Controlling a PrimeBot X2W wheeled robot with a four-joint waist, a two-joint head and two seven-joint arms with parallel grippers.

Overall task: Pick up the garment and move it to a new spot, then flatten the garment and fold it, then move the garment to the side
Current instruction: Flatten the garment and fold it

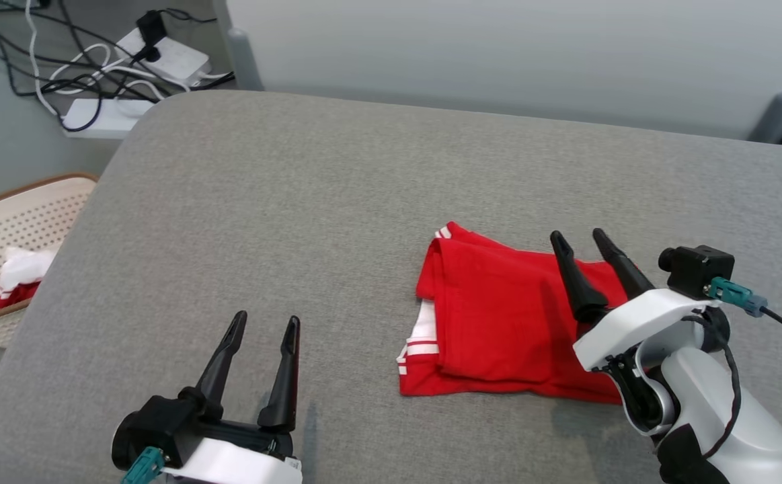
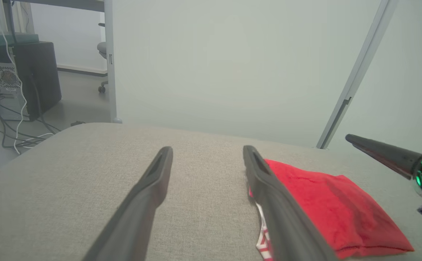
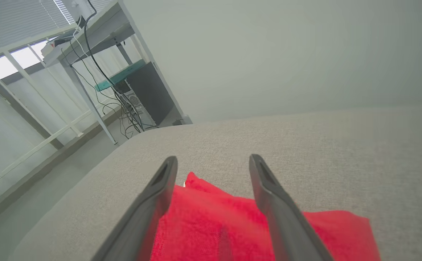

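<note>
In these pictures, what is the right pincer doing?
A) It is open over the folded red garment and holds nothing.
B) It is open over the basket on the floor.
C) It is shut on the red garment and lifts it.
A: the right pincer has its two fingers apart with no cloth between them, over the folded red garment, which lies on the grey cushion.

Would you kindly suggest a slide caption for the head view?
Folded red garment on grey padded surface, open right gripper over it.
</note>
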